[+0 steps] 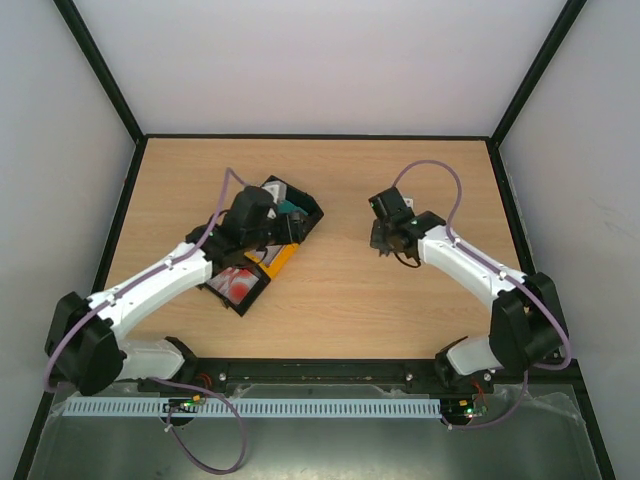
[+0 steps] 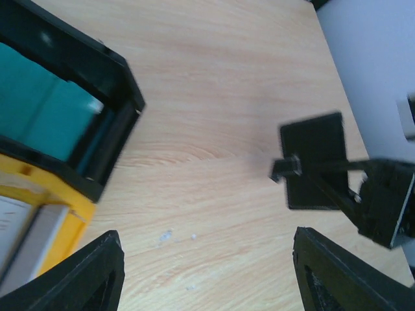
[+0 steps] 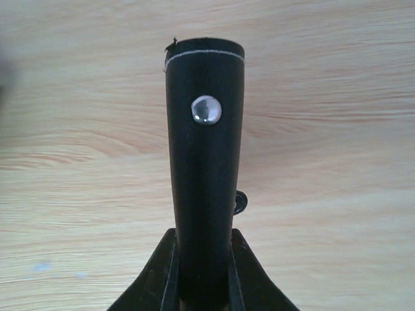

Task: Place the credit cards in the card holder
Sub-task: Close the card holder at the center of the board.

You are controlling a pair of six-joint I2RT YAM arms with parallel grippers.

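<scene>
Our right pincer [image 3: 202, 275] is clenched on the holder [image 3: 204, 149], whose snap strap points to 12 above the table [image 1: 340, 300], with open wood on every side. Our left pincer [image 2: 207, 262] hangs released. At its 10 is the black tray [image 2: 113, 71] with teal cards [image 2: 39, 110], at 9 the yellow tray [image 2: 65, 223], and at 3 the holder, well apart from the trays.
</scene>
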